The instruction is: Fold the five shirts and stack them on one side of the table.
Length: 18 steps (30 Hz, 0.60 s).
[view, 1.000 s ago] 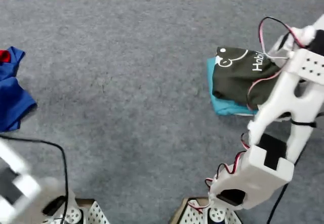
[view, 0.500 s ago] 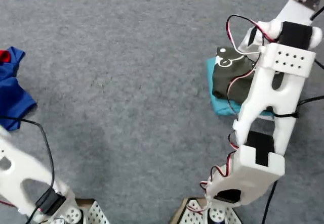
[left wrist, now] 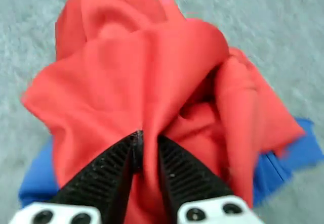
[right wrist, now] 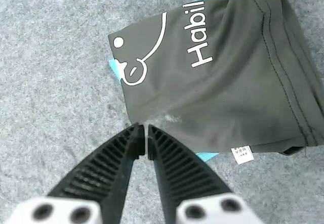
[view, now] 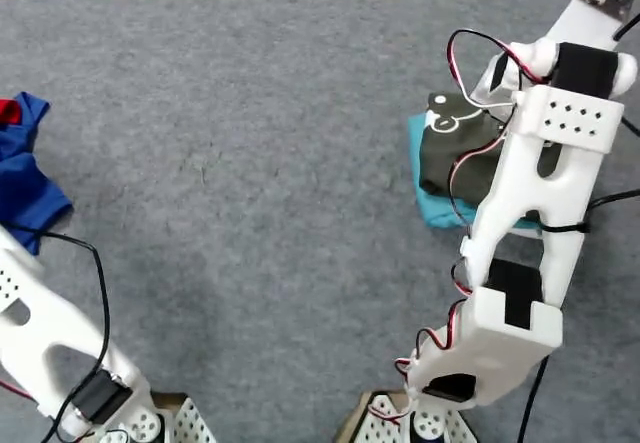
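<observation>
- Folded and stacked near the right edge of the surface (view: 250, 163): dark shirt (right wrist: 228, 82) on top, teal shirt (view: 435, 208) beneath, peeking out along one side and at a corner
- Crumpled in a loose heap at the far left edge, well apart from that stack: red shirt (left wrist: 152, 72), lying on top of the blue shirt (view: 25, 193)
- Clamped on a raised fold of the red shirt: left tool (left wrist: 147, 140), with cloth pinched between its ribbed fingers
- Pressed together on nothing: right tool (right wrist: 143, 130), poised over the near border of the dark shirt (right arm stretched across the stack in the high view)
- Judged under halfway through: two of five folded and stacked, with red and blue at least left unfolded
- Likely step in hand: lifting the red shirt off the blue one, for spreading flat on the bare middle of the surface
- Left to do, by this reckoning: spread, fold, carry over to the right-hand stack, then the same again for the blue and whatever else remains
- Worth watching: blue shirt dragged along under the red, or a thin pinch slipping off the fold
</observation>
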Tool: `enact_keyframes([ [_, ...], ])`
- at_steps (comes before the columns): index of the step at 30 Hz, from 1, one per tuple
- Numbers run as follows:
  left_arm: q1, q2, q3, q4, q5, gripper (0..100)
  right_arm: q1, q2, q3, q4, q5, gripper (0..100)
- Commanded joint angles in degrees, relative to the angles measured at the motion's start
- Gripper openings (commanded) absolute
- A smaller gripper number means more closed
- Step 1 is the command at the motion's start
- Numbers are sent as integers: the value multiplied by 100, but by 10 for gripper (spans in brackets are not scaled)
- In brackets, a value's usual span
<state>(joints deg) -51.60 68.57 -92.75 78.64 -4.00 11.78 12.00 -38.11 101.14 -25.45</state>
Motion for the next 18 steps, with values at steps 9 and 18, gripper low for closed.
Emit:
enact_keyframes([
  [9, 1240, -2484, -246, 2215, 0, 19, -101, -866, -171, 114, -35, 29],
  [18, 2136, -3925, 492, 2242, 9, 18, -286, -1596, 787, 97, 334, 29],
])
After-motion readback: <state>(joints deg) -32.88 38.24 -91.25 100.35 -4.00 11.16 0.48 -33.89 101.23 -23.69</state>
